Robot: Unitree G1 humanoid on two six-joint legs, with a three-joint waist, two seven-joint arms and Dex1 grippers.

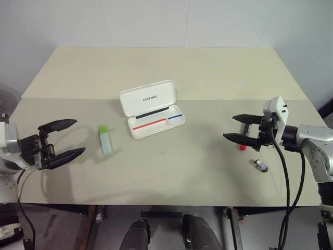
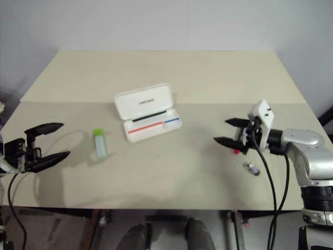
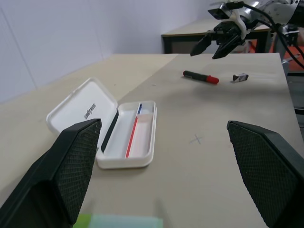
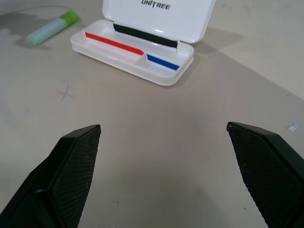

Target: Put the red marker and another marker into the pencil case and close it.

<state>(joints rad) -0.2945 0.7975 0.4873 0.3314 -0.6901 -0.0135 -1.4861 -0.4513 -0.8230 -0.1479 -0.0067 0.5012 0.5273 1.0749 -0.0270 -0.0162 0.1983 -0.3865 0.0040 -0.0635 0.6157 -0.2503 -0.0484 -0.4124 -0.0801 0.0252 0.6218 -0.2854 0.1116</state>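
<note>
- pencil case — white, lies open near the middle of the tabletop, lid tipped back with dark "UNITREE" lettering on its inner face, tray nearer the robot
- tray shows a red stripe and a blue stripe along its floor and a black strip at the hinge side; no marker inside it
- green-capped marker — pale whitish-green body, bright green cap pointing away from the robot; flat on the tabletop to the left of the case, apart from it
- left gripper — hangs at the left edge of the tabletop, just left of the green-capped marker, not touching it; both black fingers spread wide, nothing between them
- left wrist view: a strip of the green marker sits at the near edge between the two fingers, the open case beyond it
- red marker — black barrel, red end; lies flat on the right side of the tabletop, well apart from the case; in the head views mostly hidden under the right gripper, only the red tip shows
- right gripper — hovers over the red marker, pointing toward the case; fingers spread wide, empty, clear of the marker
- small grey-silver object — on the tabletop just beside the red marker, on the side nearer the robot, under the right arm
- faint pencilled cross on the tabletop between the case and the robot
</note>
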